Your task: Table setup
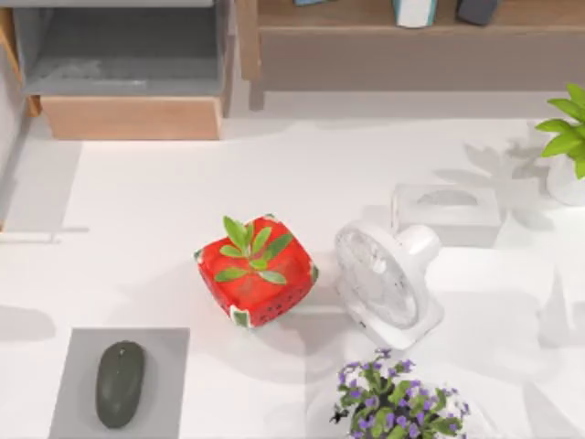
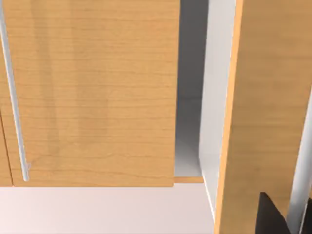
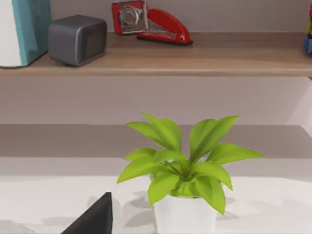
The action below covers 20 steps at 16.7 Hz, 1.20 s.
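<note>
A red watermelon-patterned pot [image 1: 260, 291] with a small green plant stands at the table's middle. Right of it a white desk fan [image 1: 388, 283] lies tilted, with a white tissue box [image 1: 446, 212] behind it. A dark mouse [image 1: 120, 382] rests on a grey mat [image 1: 164, 357] at the front left. A dark part of my left gripper [image 2: 270, 217] sits close to a wooden cabinet front [image 2: 97, 97]. A dark part of my right gripper [image 3: 95, 217] hangs near a leafy plant in a white pot [image 3: 183, 212], at the table's right edge [image 1: 567, 146].
An open wooden cabinet stands at the back left. A wooden shelf [image 3: 204, 53] along the back holds a grey box [image 3: 77, 39], a red stapler [image 3: 163, 24] and a teal book [image 3: 24, 29]. A purple flowering plant [image 1: 398, 407] stands at the front right.
</note>
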### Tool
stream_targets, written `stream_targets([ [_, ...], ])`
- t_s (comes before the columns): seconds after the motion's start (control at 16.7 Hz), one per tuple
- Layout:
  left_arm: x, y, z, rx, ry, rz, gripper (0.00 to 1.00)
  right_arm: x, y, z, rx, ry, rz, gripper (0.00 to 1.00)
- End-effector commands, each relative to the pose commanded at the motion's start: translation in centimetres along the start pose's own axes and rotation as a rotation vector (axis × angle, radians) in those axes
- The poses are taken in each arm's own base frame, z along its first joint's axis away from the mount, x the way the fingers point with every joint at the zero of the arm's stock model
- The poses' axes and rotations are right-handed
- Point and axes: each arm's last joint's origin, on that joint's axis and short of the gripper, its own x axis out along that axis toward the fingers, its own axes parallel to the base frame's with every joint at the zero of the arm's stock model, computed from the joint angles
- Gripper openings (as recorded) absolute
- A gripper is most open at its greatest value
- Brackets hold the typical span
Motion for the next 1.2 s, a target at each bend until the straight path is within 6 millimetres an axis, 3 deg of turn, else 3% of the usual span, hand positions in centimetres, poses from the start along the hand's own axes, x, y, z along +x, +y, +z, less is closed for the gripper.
stream_targets([
  [0.42, 0.0, -0.4, 0.0, -0.018, 0.003, -0.018, 0.00, 0.0, 0.0, 0.0, 0.000, 0.000, 0.000, 1.00],
  [0.9, 6.0, -0.3, -0.2, -0.014, 0.003, -0.011, 0.00, 0.0, 0.0, 0.0, 0.000, 0.000, 0.000, 1.00],
  [1.2, 6.1, -0.6, -0.2, -0.024, 0.007, -0.025, 0.00, 0.0, 0.0, 0.0, 0.000, 0.000, 0.000, 1.00],
])
